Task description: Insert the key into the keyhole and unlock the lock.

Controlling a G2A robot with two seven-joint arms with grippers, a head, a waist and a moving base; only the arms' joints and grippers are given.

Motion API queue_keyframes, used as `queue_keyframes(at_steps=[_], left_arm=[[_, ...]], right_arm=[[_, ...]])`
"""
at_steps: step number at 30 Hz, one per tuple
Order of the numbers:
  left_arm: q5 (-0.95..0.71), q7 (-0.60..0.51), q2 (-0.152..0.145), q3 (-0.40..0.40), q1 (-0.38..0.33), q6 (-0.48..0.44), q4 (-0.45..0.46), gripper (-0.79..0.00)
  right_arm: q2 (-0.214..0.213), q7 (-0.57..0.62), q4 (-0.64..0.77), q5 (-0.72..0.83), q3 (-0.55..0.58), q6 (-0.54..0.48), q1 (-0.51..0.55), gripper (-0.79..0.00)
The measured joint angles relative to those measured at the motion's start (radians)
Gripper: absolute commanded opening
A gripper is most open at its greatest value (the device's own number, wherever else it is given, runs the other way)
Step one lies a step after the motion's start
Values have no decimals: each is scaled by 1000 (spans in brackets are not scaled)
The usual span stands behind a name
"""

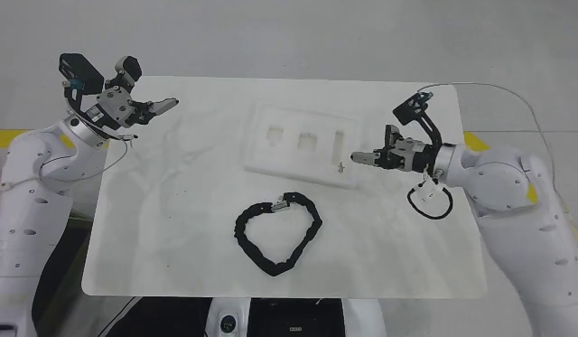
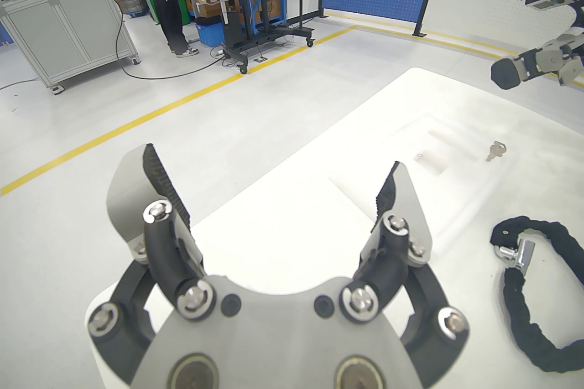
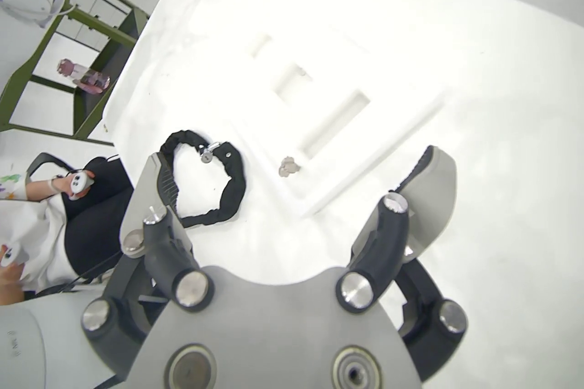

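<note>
Well, L gripper (image 2: 273,163) & R gripper (image 3: 293,153) both wide, empty; key (image 3: 288,167) tiny, lock (image 3: 206,157) detail indistinct.

Seen from above, the white tray (image 1: 262,161) sits mid-surface (image 1: 163,219), and its raised rim blocks any low sweep across. The key (image 1: 341,165) lies on the tray toward 4 o'clock. The open right end effector (image 1: 354,157) is just beside it at 3 o'clock, with a clear gap between. The chain lock (image 1: 275,233) loops at the tray's 6 o'clock, a bare strip separating them. From the open left end effector (image 1: 167,105) at 10 o'clock, bare surface runs toward both.
</note>
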State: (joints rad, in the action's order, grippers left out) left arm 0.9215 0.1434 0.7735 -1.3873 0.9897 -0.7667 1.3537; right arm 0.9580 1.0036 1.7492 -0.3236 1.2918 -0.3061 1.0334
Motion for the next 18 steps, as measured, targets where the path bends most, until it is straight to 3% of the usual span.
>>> queue_keyframes(at_steps=[4,10,18], left_arm=[[0,0,0,0,0,0,0,0],[0,0,0,0,0,0,0,0],[0,0,0,0,0,0,0,0]], right_arm=[[12,71,-44,50,-84,6,-60,0],[28,85,-112,79,-167,25,-120,0],[28,85,-114,78,-168,25,-122,0]])
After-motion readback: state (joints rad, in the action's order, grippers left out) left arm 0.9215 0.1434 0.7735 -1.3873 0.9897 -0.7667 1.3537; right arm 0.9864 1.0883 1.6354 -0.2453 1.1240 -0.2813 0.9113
